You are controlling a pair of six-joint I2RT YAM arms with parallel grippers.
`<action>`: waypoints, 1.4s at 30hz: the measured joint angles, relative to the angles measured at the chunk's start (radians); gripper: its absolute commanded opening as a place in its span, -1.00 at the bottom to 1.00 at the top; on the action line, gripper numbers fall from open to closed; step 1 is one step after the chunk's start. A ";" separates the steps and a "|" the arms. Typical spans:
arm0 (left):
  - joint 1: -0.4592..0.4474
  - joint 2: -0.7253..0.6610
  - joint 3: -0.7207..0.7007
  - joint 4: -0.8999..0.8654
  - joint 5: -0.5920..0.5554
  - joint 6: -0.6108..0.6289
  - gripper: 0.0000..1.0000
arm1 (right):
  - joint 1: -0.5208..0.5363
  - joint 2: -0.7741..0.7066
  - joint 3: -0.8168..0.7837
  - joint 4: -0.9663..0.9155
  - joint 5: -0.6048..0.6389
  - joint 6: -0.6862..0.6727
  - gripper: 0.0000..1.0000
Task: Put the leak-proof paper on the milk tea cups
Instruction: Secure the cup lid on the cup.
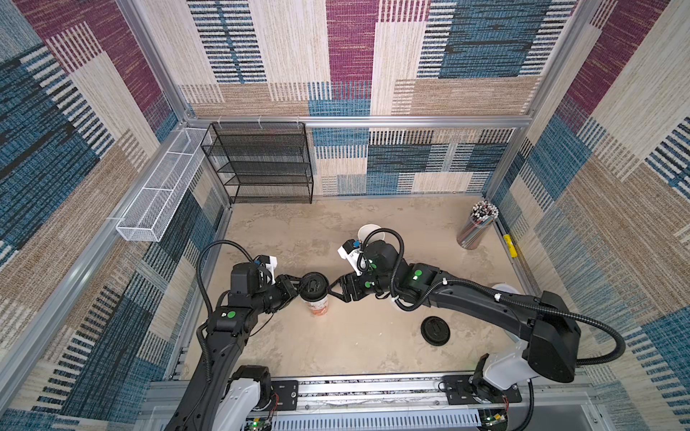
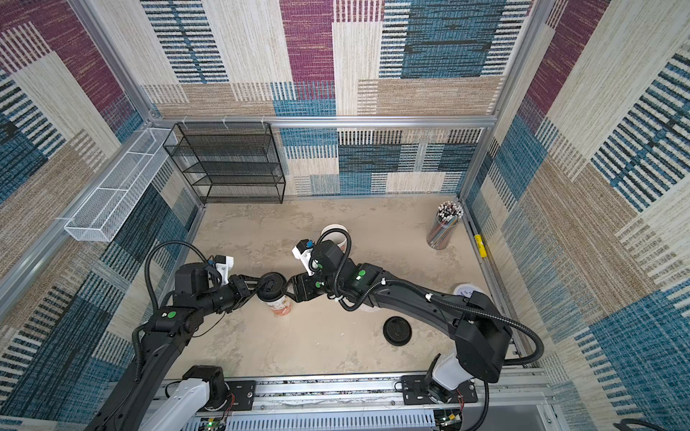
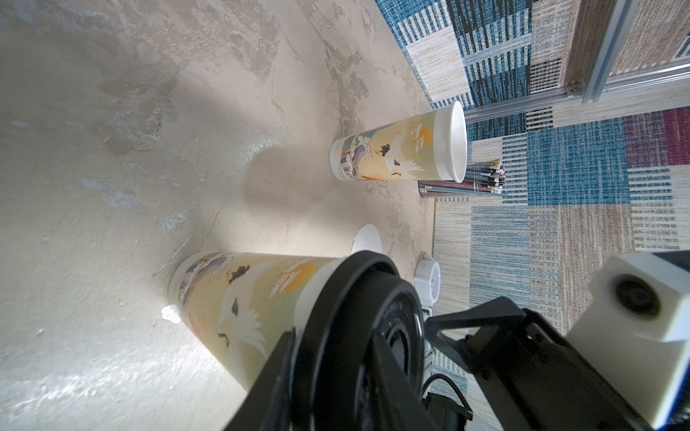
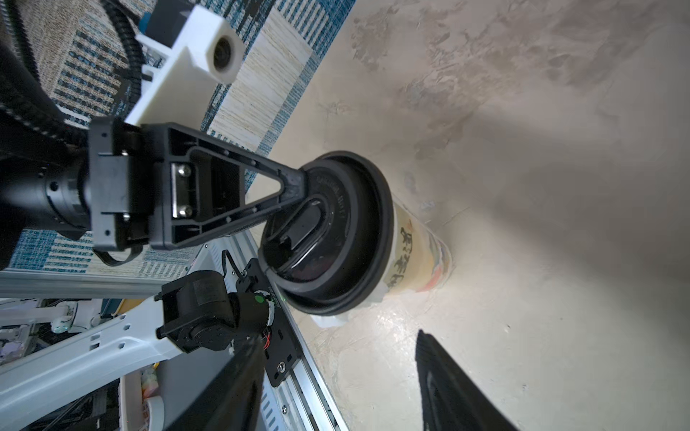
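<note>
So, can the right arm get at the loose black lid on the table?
Probably yes: the loose black lid lies uncovered near that arm, and the right tool, open beside the capped cup, holds nothing.

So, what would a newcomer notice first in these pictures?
Both tools meet mid-table at a milk tea cup capped with a black lid: the left tool grips the lid, the right tool stands open beside it. A second cup stands uncovered farther back; a spare lid lies flat nearer the front.
</note>
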 measured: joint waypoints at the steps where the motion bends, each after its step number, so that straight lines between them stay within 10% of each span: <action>1: 0.000 -0.006 -0.002 -0.002 -0.002 -0.001 -0.33 | 0.002 0.010 -0.001 0.002 -0.008 0.004 0.36; 42: -0.025 -0.054 -0.022 -0.013 -0.041 -0.082 -0.33 | 0.002 0.137 -0.030 0.175 -0.135 0.231 0.25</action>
